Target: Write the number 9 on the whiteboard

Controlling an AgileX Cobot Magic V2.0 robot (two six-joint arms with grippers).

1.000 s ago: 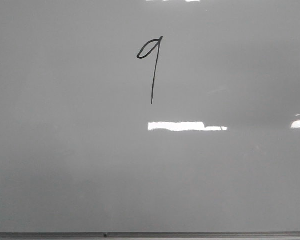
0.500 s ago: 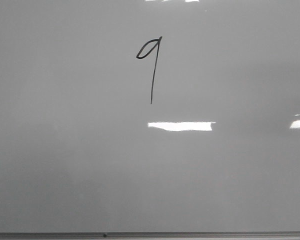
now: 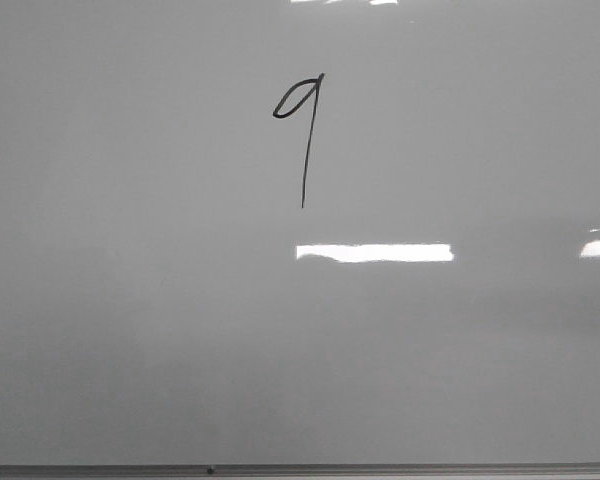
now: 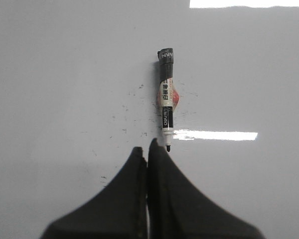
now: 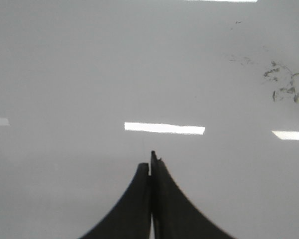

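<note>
Since the number 9 [image 3: 302,135] is already sitting there on the whiteboard [image 3: 130,330], in the upper middle of the front view, with a small slanted loop and a long straight tail, I'd say the writing part is basically done. Comparing with the shots from a second and half a second back, the digit hasn't gained a single stroke, same loop, same tail; the only thing that flickers is the bright glare strip [image 3: 375,253] below it, which got shorter and then longer again, so something out of shot is probably moving, but the ink itself is finished. In the left wrist view the marker [image 4: 166,97] lies flat on the board, uncapped, nib pointing toward the left gripper [image 4: 147,152] and just beside one fingertip, though I can't tell if it actually touches. Those fingers are pressed together with nothing between them, so the pen has been let go. The right gripper [image 5: 150,167] is likewise pinched closed and empty, hovering over bare board with some smudgy ink scribbles [image 5: 281,84] off to one side. There are also little black specks [image 4: 127,112] around the marker. My read: it's put down the pen, and all that's left is maybe pulling the arms back. Only risk I see is a closed fingertip nudging the marker and rolling it
</note>
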